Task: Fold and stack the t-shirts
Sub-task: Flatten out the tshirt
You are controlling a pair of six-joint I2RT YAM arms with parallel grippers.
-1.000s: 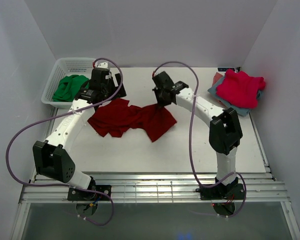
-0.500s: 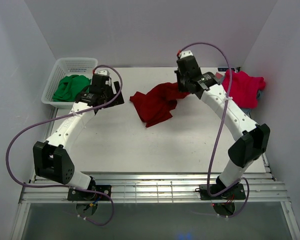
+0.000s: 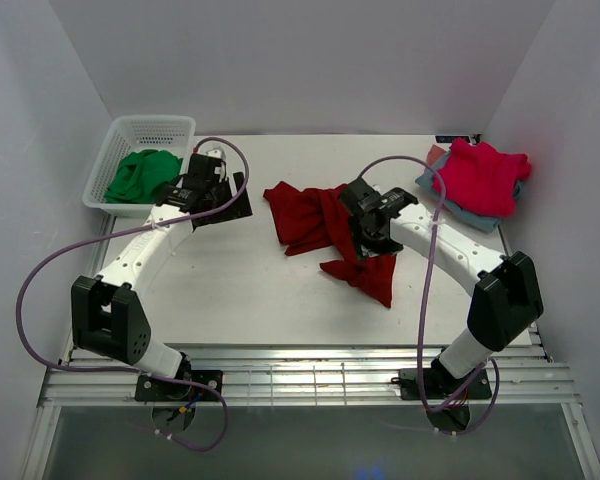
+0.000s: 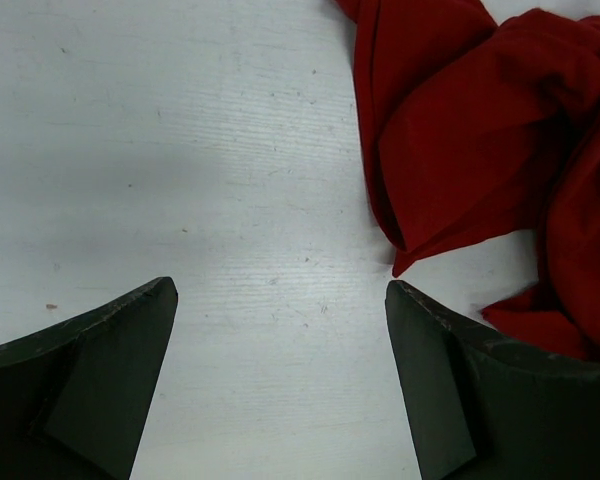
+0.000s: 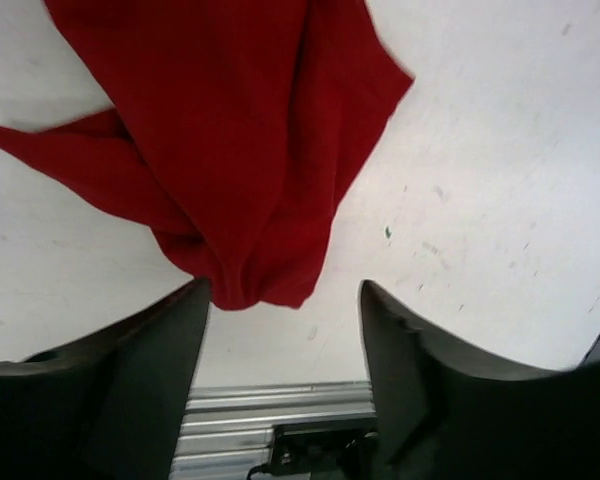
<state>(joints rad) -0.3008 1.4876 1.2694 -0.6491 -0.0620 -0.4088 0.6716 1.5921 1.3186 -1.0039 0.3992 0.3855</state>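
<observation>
T-shirt (image 3: pixel 300 212) crumpled, right end effector (image 5: pixel 285 288) spread above

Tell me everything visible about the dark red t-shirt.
The dark red t-shirt is plain soft cloth, unfolded and crumpled, lying in a rumpled strip on the table, one end trailing toward the near edge. The right gripper hangs over it, fingers apart, not pinching it; the left gripper stands open beside it, apart.

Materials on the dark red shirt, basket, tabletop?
Dark red shirt: soft matte cloth, likely cotton knit; slumps in loose folds. Basket: white, probably plastic; open lattice walls. Tabletop: white matte board, faint grain and scuffs; painted wood or laminate, unclear.
</observation>
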